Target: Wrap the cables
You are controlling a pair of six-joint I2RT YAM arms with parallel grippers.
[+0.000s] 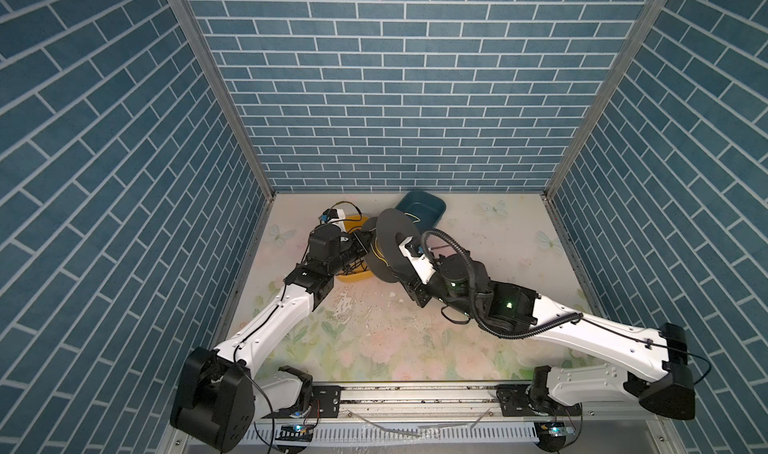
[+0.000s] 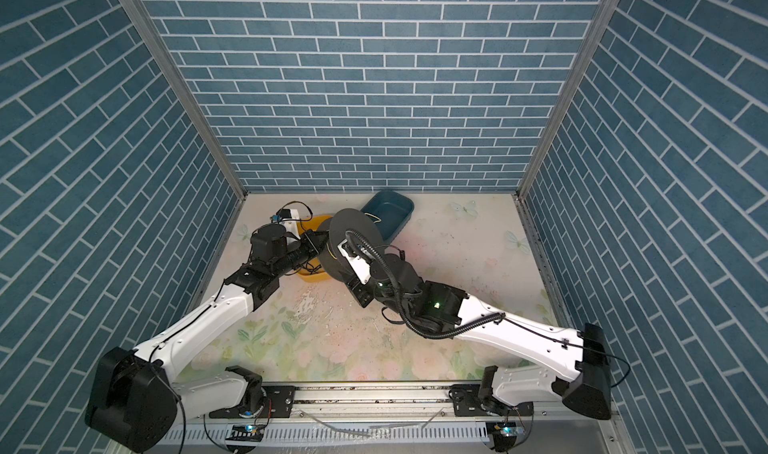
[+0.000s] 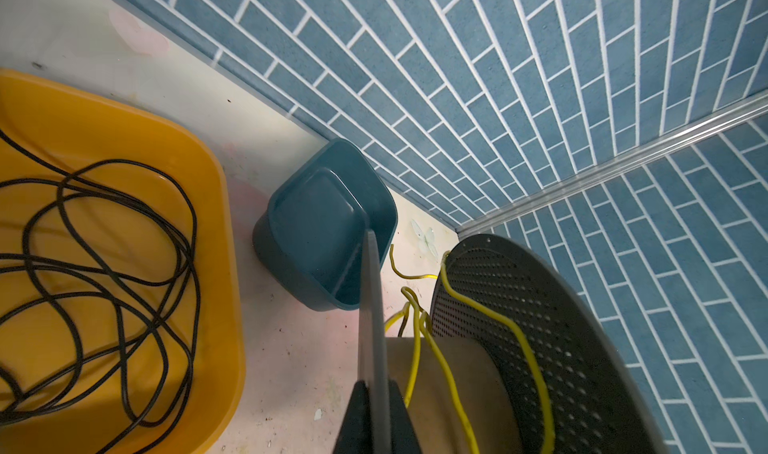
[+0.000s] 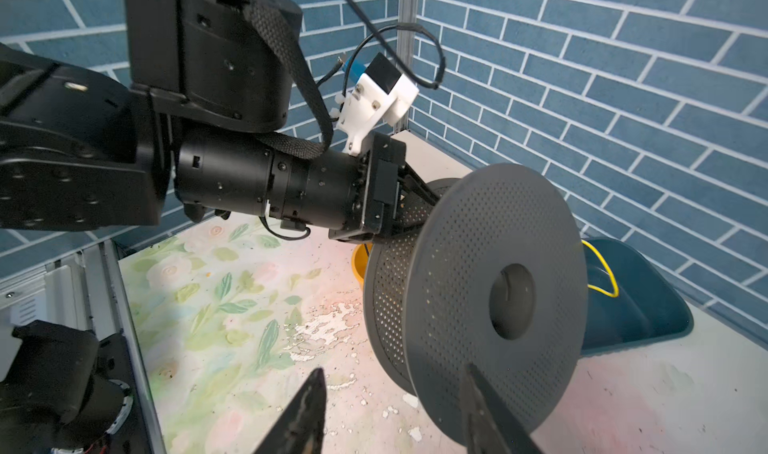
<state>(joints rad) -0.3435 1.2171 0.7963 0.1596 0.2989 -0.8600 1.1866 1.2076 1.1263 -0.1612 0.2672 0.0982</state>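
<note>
A dark grey perforated spool point(image 1: 390, 240) point(image 2: 353, 232) point(image 4: 465, 306) hangs tilted above the floor. My left gripper point(image 3: 376, 389) point(image 1: 361, 240) is shut on the rim of one of its flanges. The cables point(image 3: 454, 394) are thin yellow strands lying loosely over the brown core point(image 3: 482, 373) and the far flange; one loop point(image 4: 607, 271) trails behind the spool over the teal bin. My right gripper point(image 4: 395, 373) point(image 1: 409, 286) stands open just below the outer flange, with nothing between its fingers. Its one fingertip point(image 4: 473, 375) overlaps the flange's lower rim.
A teal bin point(image 1: 424, 211) point(image 3: 324, 232) leans near the back wall behind the spool. An orange tub point(image 1: 353, 277) point(image 3: 124, 140) under the left wrist holds a tangle of black wires point(image 3: 104, 265). Blue brick walls close in three sides of the flowered floor point(image 1: 395, 340).
</note>
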